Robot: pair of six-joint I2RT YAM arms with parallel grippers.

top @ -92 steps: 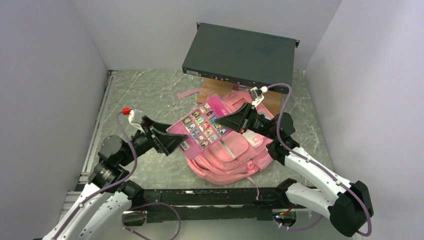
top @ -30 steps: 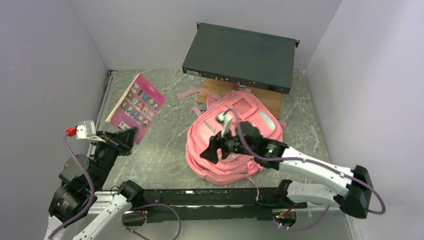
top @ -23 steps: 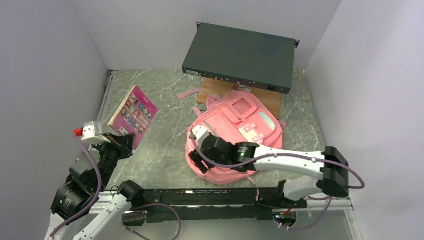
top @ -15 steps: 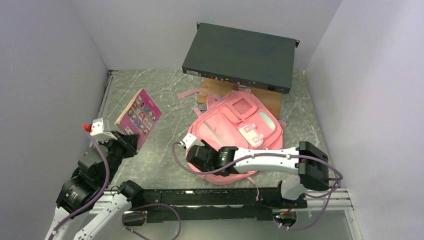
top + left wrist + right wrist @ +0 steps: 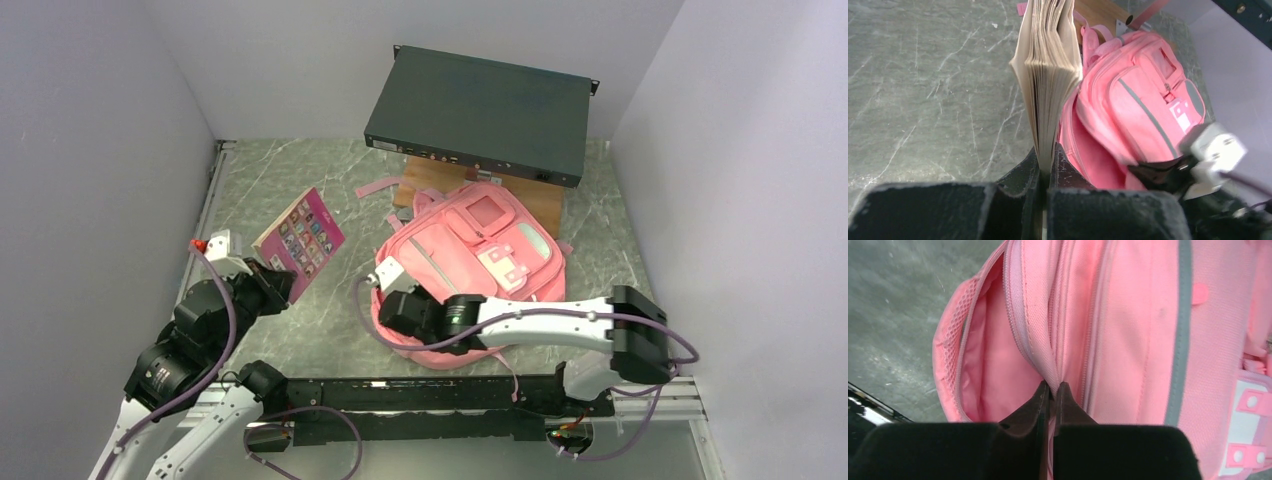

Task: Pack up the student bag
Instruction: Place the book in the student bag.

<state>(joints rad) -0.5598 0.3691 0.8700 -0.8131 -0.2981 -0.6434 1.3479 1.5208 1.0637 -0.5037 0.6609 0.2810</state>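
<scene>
Pink bag [image 5: 500, 240] pinched, right tool [image 5: 1050, 385] outstretched.

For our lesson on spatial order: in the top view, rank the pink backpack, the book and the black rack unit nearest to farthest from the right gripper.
1. Pink backpack, gripped at its opening by the right gripper.
2. Book, left side, in the left gripper.
3. Black rack unit, at the back.

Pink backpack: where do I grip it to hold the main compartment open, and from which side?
Grip the thin zip lip at the open mouth of the pink backpack, coming from its near-left end, where it gapes toward the arms. That edge stands free of the lining and is thin enough to pinch; the right end effector is shut on it.
</scene>
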